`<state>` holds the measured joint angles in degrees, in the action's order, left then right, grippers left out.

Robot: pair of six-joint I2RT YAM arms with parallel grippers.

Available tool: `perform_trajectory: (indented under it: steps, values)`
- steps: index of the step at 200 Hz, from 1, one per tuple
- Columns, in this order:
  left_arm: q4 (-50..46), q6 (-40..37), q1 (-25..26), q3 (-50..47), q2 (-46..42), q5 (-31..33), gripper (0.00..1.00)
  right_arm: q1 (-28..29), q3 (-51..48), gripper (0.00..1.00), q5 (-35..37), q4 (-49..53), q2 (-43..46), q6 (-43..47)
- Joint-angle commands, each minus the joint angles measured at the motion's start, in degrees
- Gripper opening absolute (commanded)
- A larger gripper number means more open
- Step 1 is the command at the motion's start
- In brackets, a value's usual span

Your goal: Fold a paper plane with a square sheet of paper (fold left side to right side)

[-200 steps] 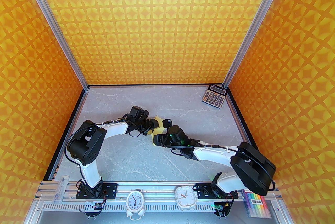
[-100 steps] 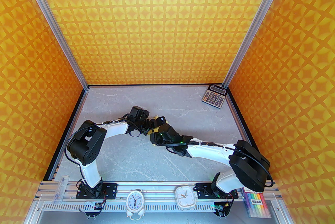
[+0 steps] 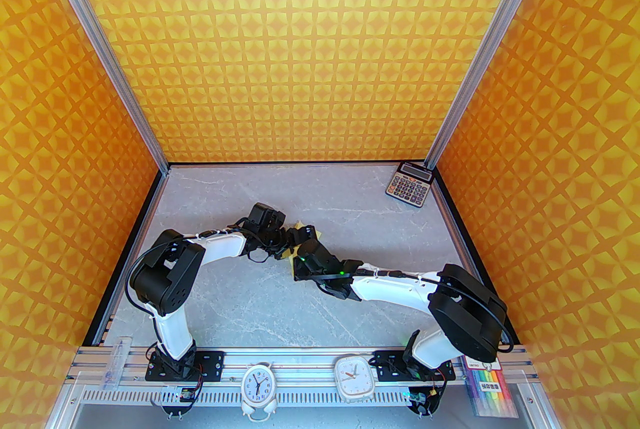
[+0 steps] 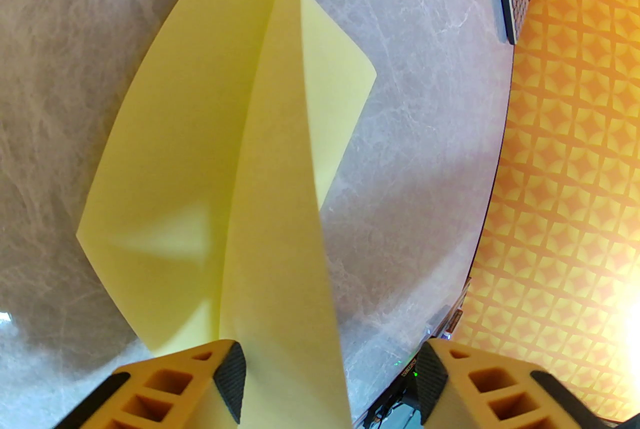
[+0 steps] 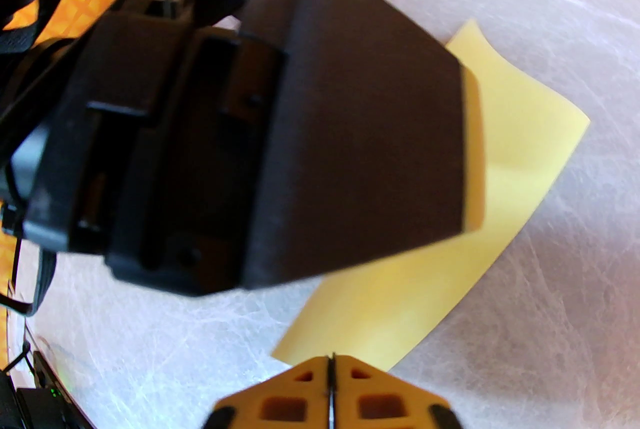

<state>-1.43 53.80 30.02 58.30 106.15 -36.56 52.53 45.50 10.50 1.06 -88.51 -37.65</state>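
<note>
Paper (image 4: 175, 141) sits mid-table (image 3: 240, 297), between the two grippers. Left gripper (image 4: 331, 367): fingers apart, one half of the sheet standing up between them, the other half flat on the table. Right gripper (image 5: 330, 367): fingers pressed together, tips right at the paper's edge. Can't tell if they pinch it.

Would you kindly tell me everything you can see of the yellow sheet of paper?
The square sheet of paper is thin, pale yellow and unmarked, lying on the grey marbled table. Most of it rests flat; one flap stands up, rising between the open fingers of the left hand. The right hand, shut, sits at one edge; whether it pinches the paper is unclear.
</note>
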Motion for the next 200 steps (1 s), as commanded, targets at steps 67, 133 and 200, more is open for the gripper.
perform_trajectory:
  steps: [67, 133, 200]
  values:
    - [-0.60, 0.52, 0.04, 1.44, 1.08, 1.05, 0.61, -0.04, -2.68, 0.28, -3.20, -6.15, 1.97, -0.10]
    - [-3.82, -0.45, -0.05, 0.15, -2.38, 2.37, 0.60, 0.11, -0.86, 0.26, -0.66, -1.09, 0.78, 1.06]
    - [-8.32, -3.27, -0.22, -4.35, -9.94, 3.68, 0.60, -0.12, -0.13, 0.20, -2.28, -1.60, -1.58, 0.11]
